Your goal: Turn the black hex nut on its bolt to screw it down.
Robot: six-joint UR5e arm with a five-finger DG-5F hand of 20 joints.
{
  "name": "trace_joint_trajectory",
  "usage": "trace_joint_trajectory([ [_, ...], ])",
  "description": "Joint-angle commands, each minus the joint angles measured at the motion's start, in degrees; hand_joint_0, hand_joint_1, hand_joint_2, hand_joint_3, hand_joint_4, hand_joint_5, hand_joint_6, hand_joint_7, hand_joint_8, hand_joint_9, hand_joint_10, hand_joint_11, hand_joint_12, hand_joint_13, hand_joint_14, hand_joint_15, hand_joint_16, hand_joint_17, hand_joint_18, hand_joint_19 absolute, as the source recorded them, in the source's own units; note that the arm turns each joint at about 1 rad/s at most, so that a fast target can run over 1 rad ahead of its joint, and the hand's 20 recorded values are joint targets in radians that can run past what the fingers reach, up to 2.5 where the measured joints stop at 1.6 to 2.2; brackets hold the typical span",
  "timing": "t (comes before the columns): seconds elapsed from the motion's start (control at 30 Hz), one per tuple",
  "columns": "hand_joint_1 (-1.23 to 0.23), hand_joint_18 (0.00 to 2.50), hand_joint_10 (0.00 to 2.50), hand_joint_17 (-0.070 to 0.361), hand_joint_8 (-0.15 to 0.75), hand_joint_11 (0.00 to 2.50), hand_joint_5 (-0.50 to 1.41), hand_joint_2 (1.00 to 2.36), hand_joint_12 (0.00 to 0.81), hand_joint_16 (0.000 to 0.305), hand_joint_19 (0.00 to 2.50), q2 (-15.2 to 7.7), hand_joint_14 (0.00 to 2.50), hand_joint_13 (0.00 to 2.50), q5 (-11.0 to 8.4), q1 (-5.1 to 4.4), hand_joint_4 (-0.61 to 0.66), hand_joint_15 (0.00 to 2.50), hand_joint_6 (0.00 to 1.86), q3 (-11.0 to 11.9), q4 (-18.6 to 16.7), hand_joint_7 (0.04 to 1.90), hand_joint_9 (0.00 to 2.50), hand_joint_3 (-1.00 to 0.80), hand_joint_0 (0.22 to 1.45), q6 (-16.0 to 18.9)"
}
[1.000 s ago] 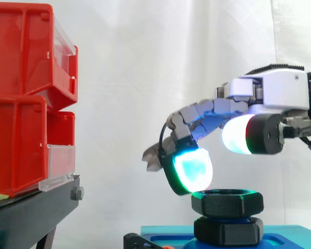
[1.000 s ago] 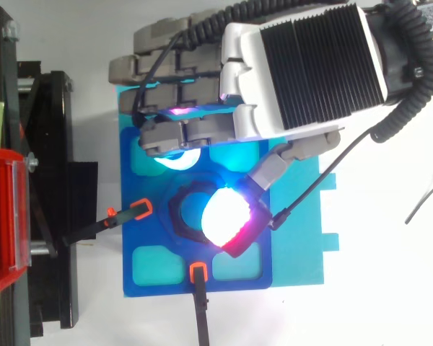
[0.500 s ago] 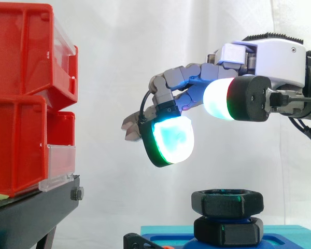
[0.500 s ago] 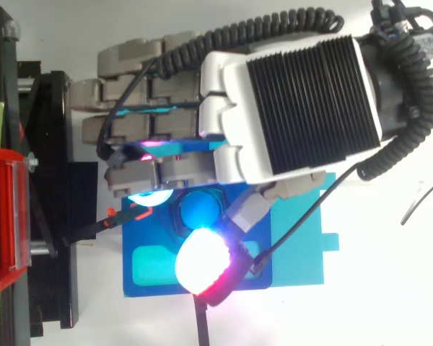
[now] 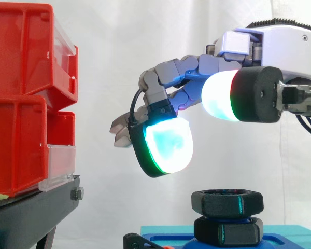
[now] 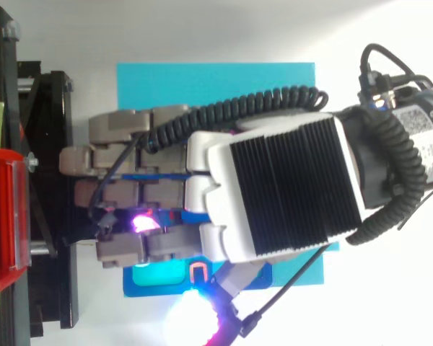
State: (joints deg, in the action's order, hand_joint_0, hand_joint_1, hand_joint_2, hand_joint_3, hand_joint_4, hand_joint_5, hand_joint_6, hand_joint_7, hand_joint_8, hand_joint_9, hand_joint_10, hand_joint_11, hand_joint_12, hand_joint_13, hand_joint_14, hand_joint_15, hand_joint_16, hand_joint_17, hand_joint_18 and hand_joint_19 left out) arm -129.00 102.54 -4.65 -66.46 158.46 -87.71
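Quick headcount: two hex nuts [image 5: 227,202], one stacked right on the other. Two red bins [image 5: 18,46], also stacked, and each has one clear front flap [image 5: 59,166], so two of those. One black stand [image 5: 31,212] under the bins. One hand [image 6: 274,194]. From the top there's one teal sheet [image 6: 216,83], one blue plate [image 6: 148,288] on it, and one orange clip [image 6: 197,272] that I can make out. One white curtain [image 5: 119,52].

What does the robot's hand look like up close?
The hand has a white shell with a black ribbed back. Its fingers are grey and jointed, the thumb and one finger ending in thick, rounded fingertip pads that glow white and cyan with green and red edges.
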Motion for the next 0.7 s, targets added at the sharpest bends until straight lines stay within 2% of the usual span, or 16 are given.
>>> trace_joint_trajectory([
  [0.0, -0.21, 0.40, 0.00, 0.110, 0.248, 0.10, -0.01, 1.00, 0.316, 0.049, 0.33, 0.0, 0.00, 0.51, -0.59, -0.63, 0.15, 0.06, 0.50, -1.0, -0.3, 1.55, 0.68, -0.50, 0.49, 0.0],
  [0.07, -0.21, 0.40, 0.00, 0.110, 0.250, 0.10, -0.01, 1.00, 0.317, 0.049, 0.32, 0.0, 0.00, 0.51, -0.68, -0.80, 0.16, 0.06, 0.50, -1.5, -0.9, 1.55, 0.68, -0.50, 0.49, 0.0],
  [0.1, -0.21, 0.40, 0.00, 0.110, 0.250, 0.10, -0.01, 1.00, 0.317, 0.049, 0.32, 0.0, 0.00, 0.51, -0.94, -0.98, 0.15, 0.06, 0.50, -2.4, -2.4, 1.55, 0.68, -0.50, 0.49, -0.1],
  [0.2, -0.21, 0.41, 0.00, 0.110, 0.247, 0.10, -0.01, 1.00, 0.317, 0.049, 0.32, 0.0, 0.00, 0.51, -0.94, -1.06, 0.15, 0.06, 0.50, -3.2, -4.5, 1.55, 0.68, -0.50, 0.49, 0.0],
  [0.47, -0.20, 0.41, 0.00, 0.111, 0.249, 0.09, -0.01, 1.00, 0.318, 0.049, 0.33, -0.1, 0.00, 0.51, -1.12, -0.54, 0.16, 0.06, 0.50, -3.5, -3.9, 1.52, 0.67, -0.50, 0.49, 0.7],
  [0.5, -0.20, 0.41, 0.00, 0.111, 0.248, 0.09, -0.01, 1.00, 0.318, 0.049, 0.33, -1.4, 0.00, 0.51, -0.94, -0.45, 0.16, 0.06, 0.50, -3.4, -3.9, 1.52, 0.67, -0.50, 0.49, 1.1],
  [0.53, -0.20, 0.41, 0.00, 0.111, 0.248, 0.10, -0.01, 1.00, 0.318, 0.049, 0.33, -1.8, 0.00, 0.51, -0.94, -0.45, 0.16, 0.06, 0.50, -3.4, -3.9, 1.52, 0.67, -0.50, 0.49, 1.3],
  [0.67, -0.20, 0.41, 0.00, 0.111, 0.246, 0.10, -0.01, 1.00, 0.317, 0.049, 0.33, -2.0, 0.00, 0.51, -0.76, -0.19, 0.16, 0.06, 0.50, -3.4, -4.6, 1.52, 0.67, -0.50, 0.49, 2.5],
])
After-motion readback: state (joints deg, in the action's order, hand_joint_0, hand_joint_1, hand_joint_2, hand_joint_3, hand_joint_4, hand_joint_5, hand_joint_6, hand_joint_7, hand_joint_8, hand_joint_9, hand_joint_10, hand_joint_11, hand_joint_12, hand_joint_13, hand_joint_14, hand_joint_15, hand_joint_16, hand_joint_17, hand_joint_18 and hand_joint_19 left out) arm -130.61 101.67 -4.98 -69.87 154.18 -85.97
